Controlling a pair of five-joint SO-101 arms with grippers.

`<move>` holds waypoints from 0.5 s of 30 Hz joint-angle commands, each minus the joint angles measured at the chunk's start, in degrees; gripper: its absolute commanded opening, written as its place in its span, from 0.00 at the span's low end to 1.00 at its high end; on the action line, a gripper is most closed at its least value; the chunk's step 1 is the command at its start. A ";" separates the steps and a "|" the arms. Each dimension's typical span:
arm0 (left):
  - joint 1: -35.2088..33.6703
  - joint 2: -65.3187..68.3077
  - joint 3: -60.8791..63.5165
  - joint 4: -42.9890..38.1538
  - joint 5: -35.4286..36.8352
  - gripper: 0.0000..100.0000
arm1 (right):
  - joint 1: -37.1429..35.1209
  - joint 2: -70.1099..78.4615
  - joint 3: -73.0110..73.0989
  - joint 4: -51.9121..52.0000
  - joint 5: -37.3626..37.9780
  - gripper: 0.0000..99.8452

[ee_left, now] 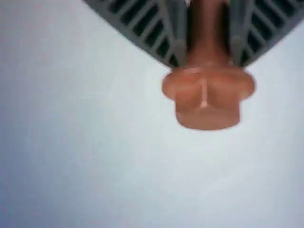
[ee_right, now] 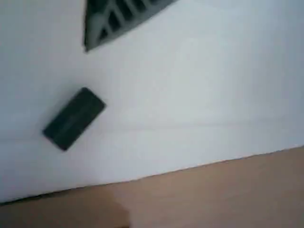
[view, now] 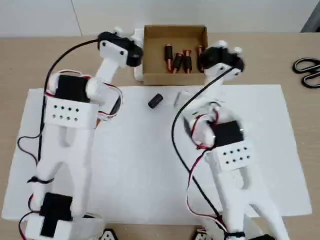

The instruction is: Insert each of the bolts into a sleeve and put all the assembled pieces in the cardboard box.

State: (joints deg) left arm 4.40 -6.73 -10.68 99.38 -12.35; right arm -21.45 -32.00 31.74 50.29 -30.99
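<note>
Bolt is copper-coloured with a flanged hex head; the left gripper clenches its shank, head protruding, beside the cardboard box, apparently held aloft to await its mate; one loose sleeve, short, black and cylindrical, lies on its side on the white paper near the box; the right gripper hangs over it, presumably for pickup; its closure cannot be told.

A small robotics lab or hobby workbench: a wooden table covered by a white sheet, two white plastic robot arms with loose black and red wiring, a cardboard box at the far edge, scissors far right.
</note>
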 commanded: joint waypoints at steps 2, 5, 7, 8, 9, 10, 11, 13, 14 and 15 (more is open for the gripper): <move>-6.59 -4.92 2.42 1.14 -0.35 0.01 | -5.58 -1.10 3.87 -5.67 -0.79 0.25; -12.92 -7.30 5.58 1.14 -2.29 0.01 | -5.93 -0.66 5.45 -12.97 -0.97 0.25; -16.70 -8.70 7.52 1.05 -3.52 0.01 | -5.93 0.75 5.80 -18.77 -1.05 0.25; -18.46 -9.32 8.48 1.05 -3.96 0.01 | -5.93 2.07 5.80 -21.23 -1.23 0.25; -19.96 -9.93 9.45 1.05 -4.40 0.01 | -5.93 3.74 5.80 -23.43 -2.46 0.25; -21.45 -10.55 10.51 1.05 -4.40 0.01 | -5.85 5.67 5.80 -25.71 -4.48 0.25; -22.59 -10.99 11.56 1.05 -4.48 0.01 | -5.85 7.69 5.80 -27.82 -6.42 0.25; -24.44 -11.78 13.67 0.97 -4.66 0.01 | -5.85 11.74 5.71 -32.04 -9.41 0.25; -25.23 -12.04 14.64 0.97 -4.66 0.01 | -5.85 13.49 5.54 -34.07 -10.20 0.25; -25.93 -12.40 15.52 0.97 -4.75 0.01 | -5.85 15.25 5.10 -35.91 -10.64 0.25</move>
State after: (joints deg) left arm -19.43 -16.13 3.65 99.38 -16.57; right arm -27.16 -20.04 37.89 20.22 -39.34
